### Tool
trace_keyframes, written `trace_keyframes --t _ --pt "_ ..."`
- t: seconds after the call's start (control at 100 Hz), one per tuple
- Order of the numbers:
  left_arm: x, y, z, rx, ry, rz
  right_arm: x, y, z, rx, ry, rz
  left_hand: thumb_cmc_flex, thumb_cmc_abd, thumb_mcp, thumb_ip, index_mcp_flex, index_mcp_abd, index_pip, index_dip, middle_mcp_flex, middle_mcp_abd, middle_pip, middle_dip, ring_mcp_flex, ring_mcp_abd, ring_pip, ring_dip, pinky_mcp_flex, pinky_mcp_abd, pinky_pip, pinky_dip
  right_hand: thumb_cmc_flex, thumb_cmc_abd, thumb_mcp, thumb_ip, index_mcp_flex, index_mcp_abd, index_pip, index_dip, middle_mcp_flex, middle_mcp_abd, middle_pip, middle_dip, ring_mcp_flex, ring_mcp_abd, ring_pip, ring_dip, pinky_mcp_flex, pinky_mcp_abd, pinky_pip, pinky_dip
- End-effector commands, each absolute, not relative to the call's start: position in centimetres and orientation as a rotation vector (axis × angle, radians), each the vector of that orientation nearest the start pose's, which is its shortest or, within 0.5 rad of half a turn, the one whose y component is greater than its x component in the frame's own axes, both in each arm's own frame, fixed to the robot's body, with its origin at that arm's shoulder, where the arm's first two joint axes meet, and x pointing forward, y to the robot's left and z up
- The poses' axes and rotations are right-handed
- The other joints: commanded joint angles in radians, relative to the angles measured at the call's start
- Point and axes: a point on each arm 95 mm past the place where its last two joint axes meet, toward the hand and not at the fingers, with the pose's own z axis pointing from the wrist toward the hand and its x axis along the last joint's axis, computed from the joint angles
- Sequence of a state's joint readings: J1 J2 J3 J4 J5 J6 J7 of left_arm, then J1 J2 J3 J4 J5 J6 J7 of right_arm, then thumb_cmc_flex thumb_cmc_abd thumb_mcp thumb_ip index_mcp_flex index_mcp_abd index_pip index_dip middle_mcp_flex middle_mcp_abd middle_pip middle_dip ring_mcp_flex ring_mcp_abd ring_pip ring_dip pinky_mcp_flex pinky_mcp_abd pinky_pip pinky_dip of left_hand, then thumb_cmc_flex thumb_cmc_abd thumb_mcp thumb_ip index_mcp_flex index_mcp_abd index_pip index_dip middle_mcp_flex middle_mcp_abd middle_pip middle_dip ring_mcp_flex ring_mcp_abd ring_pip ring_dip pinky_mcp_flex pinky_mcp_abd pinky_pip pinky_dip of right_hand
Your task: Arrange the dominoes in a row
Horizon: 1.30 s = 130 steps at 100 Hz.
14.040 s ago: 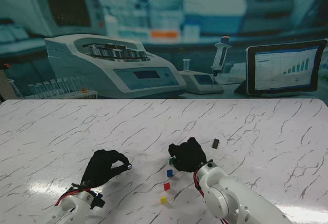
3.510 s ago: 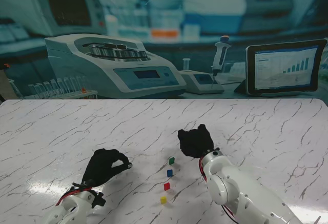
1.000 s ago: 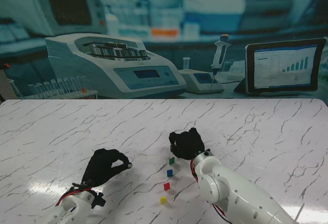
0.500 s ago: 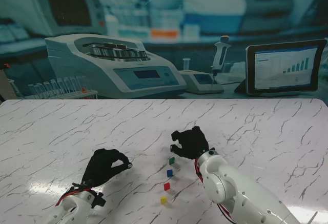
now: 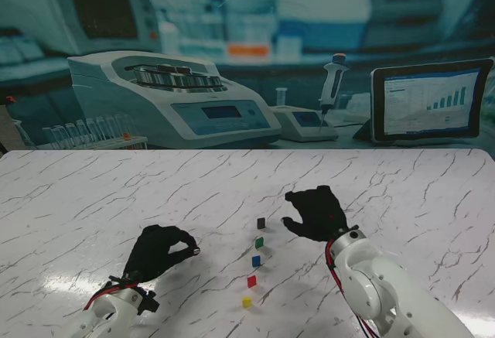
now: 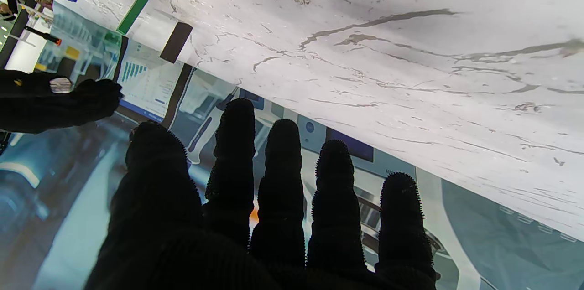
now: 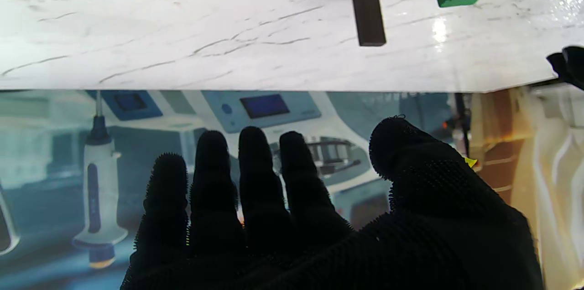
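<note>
The table (image 5: 93, 199) was white marble veined in grey. On it stood dominoes of five colours: black domino (image 5: 261, 223), green domino (image 5: 259, 241), blue domino (image 5: 255, 261), red domino (image 5: 251, 281), yellow domino (image 5: 247, 302). Both hands wore black (the left hand (image 5: 158, 250), the right hand (image 5: 315, 213)).

Five dominoes (image 5: 256, 261) in a row receding from me, between the two robot hands on the table (image 5: 93, 191)
</note>
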State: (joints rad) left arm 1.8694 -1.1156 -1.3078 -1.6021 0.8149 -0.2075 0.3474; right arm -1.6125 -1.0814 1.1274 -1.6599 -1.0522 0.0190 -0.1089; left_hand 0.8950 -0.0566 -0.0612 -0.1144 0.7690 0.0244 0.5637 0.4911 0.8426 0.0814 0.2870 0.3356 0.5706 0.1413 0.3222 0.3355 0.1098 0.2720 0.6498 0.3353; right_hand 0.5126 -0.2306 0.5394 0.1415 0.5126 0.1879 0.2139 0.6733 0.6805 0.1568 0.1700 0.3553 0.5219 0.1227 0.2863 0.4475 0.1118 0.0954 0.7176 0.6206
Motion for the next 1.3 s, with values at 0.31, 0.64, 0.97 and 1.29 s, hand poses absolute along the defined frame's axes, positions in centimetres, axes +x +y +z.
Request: trace_keyframes --t 0.31,0.64,0.97,1.29 --pt "30.4 1.6 -38.4 -1.395 1.264 -1.790 33.9 -2.9 -33.4 1.044 1.460 1.502 -0.050 -0.031 0.002 0.021 -0.052 0.023 -0.213 -0.054 -0.078 0.014 -0.069 -0.039 -0.061 -0.014 -0.053 -0.022 -0.034 -0.015 -0.030 -0.012 -0.050 0.029 -0.025 -0.077 -0.089 0.078 -0.100 -0.152 -0.117 0.051 -0.082 -0.089 -0.094 0.017 -0.131 -0.124 0.008 0.149 -0.133 -0.003" --pt "30.2 1.7 -38.3 -1.378 1.260 -1.803 31.4 -6.6 -34.8 1.044 1.437 1.478 -0.076 -0.072 0.002 0.023 -0.088 0.041 -0.312 -0.071 -0.128 0.033 -0.102 -0.058 -0.099 -0.010 -0.071 -0.039 -0.044 -0.027 -0.055 -0.023 -0.063 0.026 -0.028 -0.086 -0.095 0.080 -0.102 -0.172 -0.126 0.055 -0.079 -0.097 -0.106 0.019 -0.126 -0.130 0.019 0.144 -0.151 0.009" --pt "30.2 1.6 -38.2 -1.353 1.253 -1.810 29.4 -8.6 -37.3 1.089 1.415 1.484 -0.078 -0.082 0.006 0.023 -0.081 0.039 -0.330 -0.061 -0.129 0.032 -0.103 -0.057 -0.104 -0.015 -0.072 -0.042 -0.046 -0.043 -0.061 -0.026 -0.064 0.021 -0.027 -0.096 -0.095 0.076 -0.093 -0.179 -0.122 0.057 -0.071 -0.096 -0.113 0.020 -0.110 -0.125 0.021 0.145 -0.160 0.022" --pt "30.2 1.6 -38.2 -1.348 1.248 -1.817 27.9 -9.1 -39.2 1.131 1.396 1.505 -0.076 -0.082 0.007 0.023 -0.075 0.034 -0.331 -0.050 -0.124 0.028 -0.100 -0.055 -0.103 -0.016 -0.068 -0.043 -0.045 -0.050 -0.067 -0.029 -0.059 0.021 -0.025 -0.098 -0.096 0.082 -0.088 -0.184 -0.124 0.065 -0.071 -0.095 -0.119 0.028 -0.108 -0.124 0.017 0.148 -0.168 0.030"
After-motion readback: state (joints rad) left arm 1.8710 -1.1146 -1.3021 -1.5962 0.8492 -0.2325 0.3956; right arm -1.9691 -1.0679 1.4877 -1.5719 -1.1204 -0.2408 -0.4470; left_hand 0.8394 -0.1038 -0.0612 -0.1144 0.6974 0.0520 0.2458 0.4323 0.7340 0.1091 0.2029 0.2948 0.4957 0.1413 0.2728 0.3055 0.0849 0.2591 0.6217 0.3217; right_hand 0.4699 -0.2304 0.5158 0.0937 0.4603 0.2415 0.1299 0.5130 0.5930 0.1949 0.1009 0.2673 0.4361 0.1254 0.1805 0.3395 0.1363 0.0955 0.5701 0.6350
